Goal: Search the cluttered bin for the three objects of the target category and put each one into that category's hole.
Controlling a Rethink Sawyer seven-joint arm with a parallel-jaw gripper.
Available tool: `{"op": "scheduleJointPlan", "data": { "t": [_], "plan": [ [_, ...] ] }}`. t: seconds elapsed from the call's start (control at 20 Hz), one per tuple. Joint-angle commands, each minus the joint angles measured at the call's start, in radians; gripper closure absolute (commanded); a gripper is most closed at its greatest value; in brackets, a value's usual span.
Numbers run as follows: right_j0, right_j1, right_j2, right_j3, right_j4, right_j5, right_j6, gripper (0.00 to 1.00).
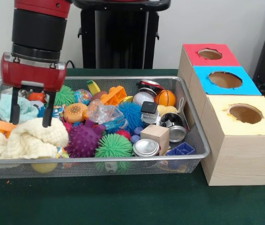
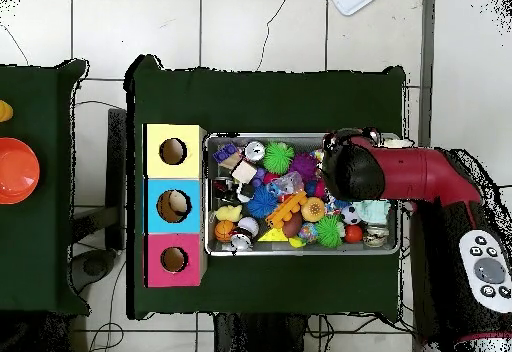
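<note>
Wire bin (image 1: 195,124) full of mixed toys, gripper (image 1: 31,116) spread wide and empty at its left end, above cream cloth (image 1: 27,138).

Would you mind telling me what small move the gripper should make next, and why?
Probably a short straight descent. The gripper hangs open at the bin's end farthest from the boxes, its fingers just above the pale ruffled cloths piled there, with nothing held. Lowering would bring the jaws around a fold.
</note>
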Motion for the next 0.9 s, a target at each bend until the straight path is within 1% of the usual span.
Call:
{"op": "scheduleJointPlan", "data": {
  "t": [0.05,0.25,0.4,0.55,0.75,0.8,0.9],
  "plan": [
    [-0.013,0.056,0.042,0.025,-0.062,0.171,-0.234,0.00],
    [-0.009,0.073,0.043,0.028,-0.070,0.144,-0.187,0.00],
    [-0.009,0.087,0.047,0.026,-0.076,0.129,-0.175,0.00],
    [-0.008,0.109,0.042,0.018,-0.096,0.084,-0.153,0.00],
    [-0.018,0.163,0.049,-0.006,-0.119,0.047,-0.152,0.00],
    [-0.018,0.172,0.046,-0.014,-0.129,0.038,-0.152,0.00],
    [-0.026,0.177,0.041,-0.007,-0.147,0.015,-0.148,0.00]
  ]
}}
